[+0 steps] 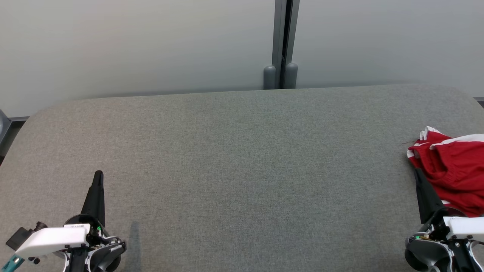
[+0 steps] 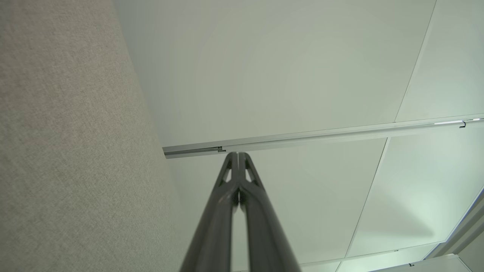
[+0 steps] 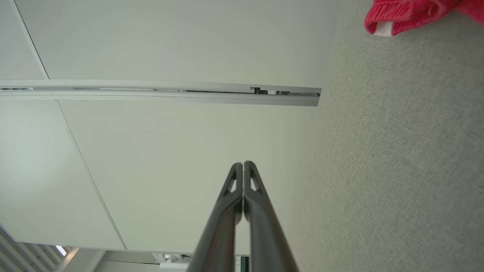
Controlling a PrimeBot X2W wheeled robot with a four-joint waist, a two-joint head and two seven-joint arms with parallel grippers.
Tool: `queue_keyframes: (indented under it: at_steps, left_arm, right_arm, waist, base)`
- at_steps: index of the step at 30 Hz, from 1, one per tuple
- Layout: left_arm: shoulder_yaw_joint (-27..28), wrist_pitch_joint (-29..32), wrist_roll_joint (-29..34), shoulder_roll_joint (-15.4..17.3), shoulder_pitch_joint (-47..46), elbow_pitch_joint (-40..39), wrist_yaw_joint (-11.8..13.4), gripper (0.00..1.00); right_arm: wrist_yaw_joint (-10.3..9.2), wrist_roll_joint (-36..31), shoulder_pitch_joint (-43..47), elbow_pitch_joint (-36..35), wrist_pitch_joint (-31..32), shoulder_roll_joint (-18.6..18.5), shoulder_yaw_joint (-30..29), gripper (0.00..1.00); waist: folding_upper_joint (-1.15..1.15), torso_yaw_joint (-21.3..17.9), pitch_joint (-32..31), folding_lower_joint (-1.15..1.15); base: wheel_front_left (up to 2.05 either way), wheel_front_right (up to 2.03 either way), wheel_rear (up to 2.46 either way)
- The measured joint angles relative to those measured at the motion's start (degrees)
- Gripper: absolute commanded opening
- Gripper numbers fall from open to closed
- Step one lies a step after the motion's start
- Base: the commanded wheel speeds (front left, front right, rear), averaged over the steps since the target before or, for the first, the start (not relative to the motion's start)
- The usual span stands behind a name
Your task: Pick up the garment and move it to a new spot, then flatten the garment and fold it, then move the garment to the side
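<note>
Head view: left tool (image 1: 98,174) and right tool (image 1: 417,172) clenched empty; label (image 1: 76,226) unreadable.

Garment (image 1: 455,170) lies on the bench (image 1: 242,158) at the far right, partly cut off by the frame edge. Right fingers (image 1: 423,192) near right, just beside the garment's left edge. Left fingers (image 1: 97,189) near left, well apart from it. Wall panels (image 1: 132,45) behind the bench, post (image 1: 281,41) behind its middle.

The bench (image 1: 242,162) was covered in grey woven fabric, with rounded far corners. A crumpled red garment (image 1: 455,172) with white trim lay on it at its right edge.
</note>
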Motion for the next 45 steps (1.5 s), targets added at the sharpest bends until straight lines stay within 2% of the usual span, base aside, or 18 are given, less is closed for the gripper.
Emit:
queue_keyframes:
  at_steps: [45]
  left_arm:
    - [0.0,0.0,0.0,0.0,0.0,0.0,0.0,0.0]
  right_arm:
    - [0.0,0.0,0.0,0.0,0.0,0.0,0.0,0.0]
  waist:
    - [0.0,0.0,0.0,0.0]
  base:
    - [0.0,0.0,0.0]
